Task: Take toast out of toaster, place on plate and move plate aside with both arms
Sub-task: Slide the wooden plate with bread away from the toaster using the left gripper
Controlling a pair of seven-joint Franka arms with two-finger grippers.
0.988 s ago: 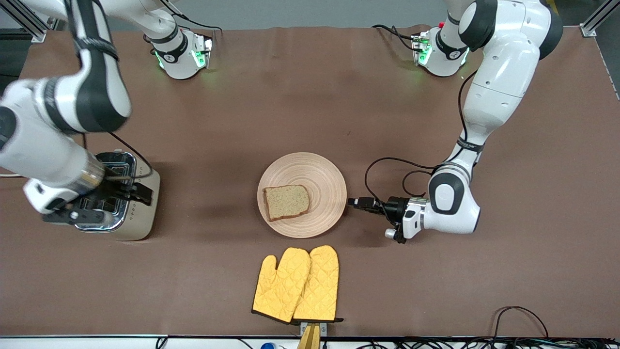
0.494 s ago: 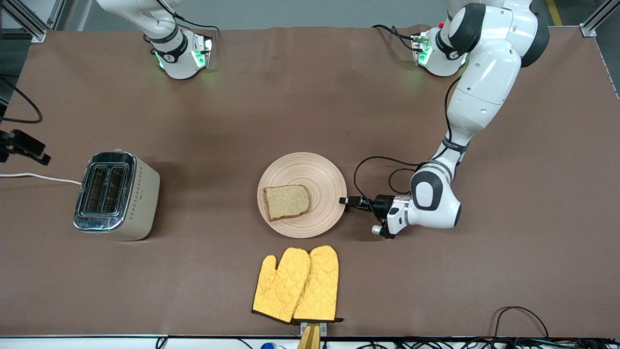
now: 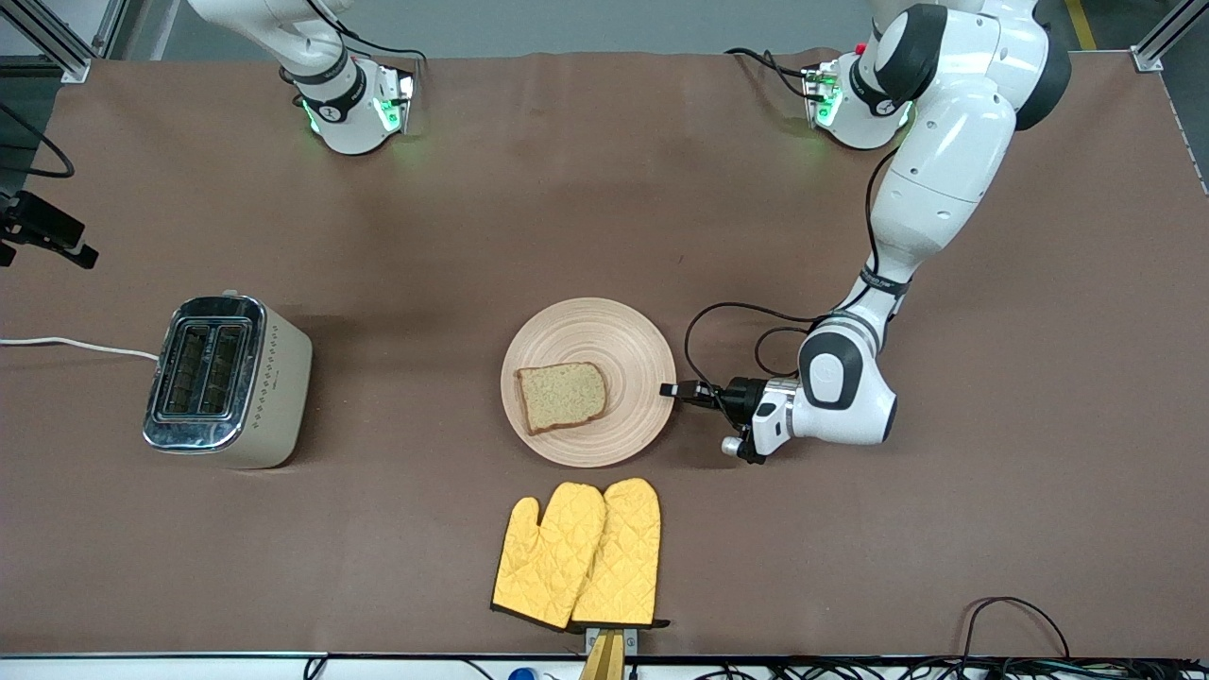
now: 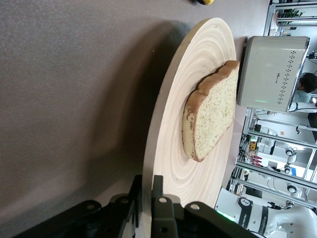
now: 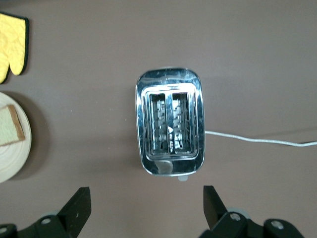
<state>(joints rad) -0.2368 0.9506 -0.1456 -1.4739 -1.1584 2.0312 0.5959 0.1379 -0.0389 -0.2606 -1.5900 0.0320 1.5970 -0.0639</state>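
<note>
So, from the front, the toast (image 3: 562, 397) already lies on the wooden plate (image 3: 623, 331), and the toaster (image 3: 227, 381) stands with both slots empty, well apart from the plate toward the right arm's end of the surface. The left claw (image 3: 672, 389) is low at the plate's rim on the side toward the left arm's end. A pair of yellow oven mitts (image 3: 578, 553) lies nearer the camera than the plate. The brown surface (image 3: 1039, 529) is otherwise bare, with cables along its near edge.

In the left wrist view, the left claw (image 4: 144, 194) is pinching the plate (image 4: 166, 119) rim, the toast (image 4: 210, 116) flat on it.

In the right wrist view, the right claw (image 5: 147, 208) hangs spread wide high up and off to the side of the toaster (image 5: 169, 128).

I'd say only moving the plate aside remains.
</note>
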